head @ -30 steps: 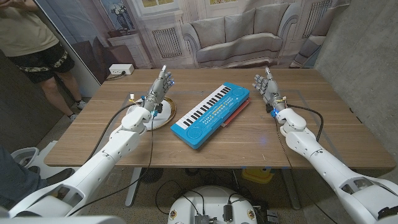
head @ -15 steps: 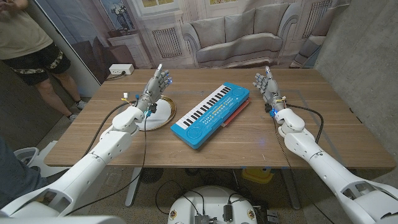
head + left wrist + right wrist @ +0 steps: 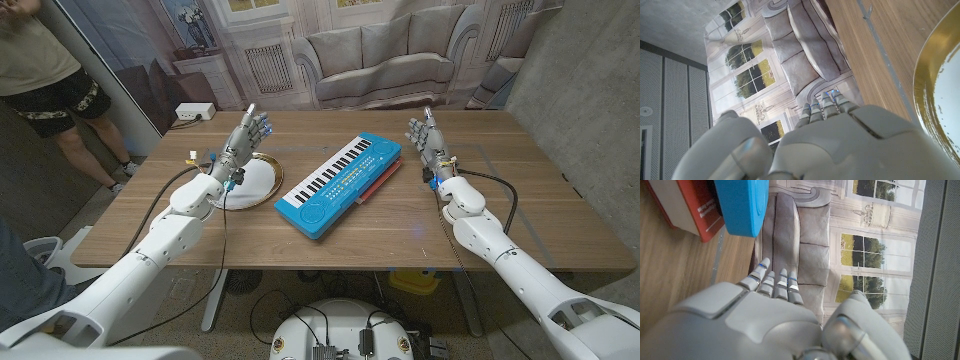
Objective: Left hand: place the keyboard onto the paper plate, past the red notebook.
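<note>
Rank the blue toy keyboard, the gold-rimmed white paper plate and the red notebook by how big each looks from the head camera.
1. Blue toy keyboard, clearly the largest.
2. Gold-rimmed white paper plate, partly covered by the left hand.
3. Red notebook: only an edge shows under the keyboard, so its true size is unsure.

My rig: two arms in glossy white rounded shells with grey joints. Left hand (image 3: 247, 135) and right hand (image 3: 424, 136) have silver-grey segmented fingers (image 3: 774, 283) banded in blue near the tips. Black cables (image 3: 490, 180) loop along both forearms; small blue and yellow fittings sit at the wrists.
</note>
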